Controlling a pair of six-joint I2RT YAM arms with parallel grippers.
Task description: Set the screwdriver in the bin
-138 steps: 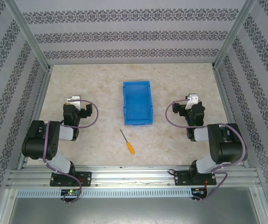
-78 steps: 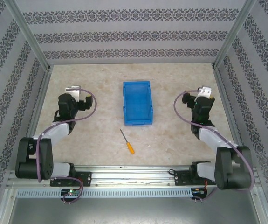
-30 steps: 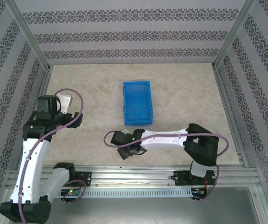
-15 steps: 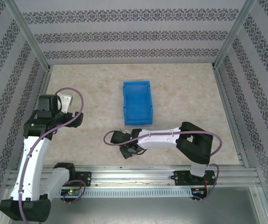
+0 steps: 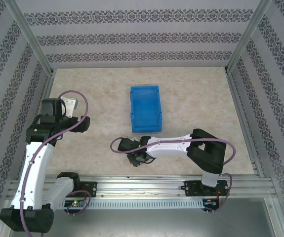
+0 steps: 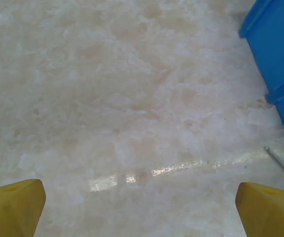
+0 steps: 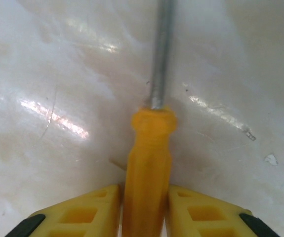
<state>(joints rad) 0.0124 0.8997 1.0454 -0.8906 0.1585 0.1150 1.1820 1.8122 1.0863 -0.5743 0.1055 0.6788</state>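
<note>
Right gripper [image 7: 144, 210] clamps screwdriver [image 7: 149, 148] handle; shaft runs toward 12 o'clock from claw. Left gripper [image 6: 139, 200] spread wide.

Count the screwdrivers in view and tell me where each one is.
1. The screwdriver lies on the table by the near end of the bin, its handle gripped by the right end effector. None seems hidden; the bin looks empty.

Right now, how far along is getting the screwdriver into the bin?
Done: the right gripper is closed on the screwdriver, at its orange-yellow handle. In hand: the grasp itself; the screwdriver looks low over the table, short of the bin. Left: lift it, carry it over the bin, release. The bin is empty, and the left gripper hangs open off to its side.
</note>
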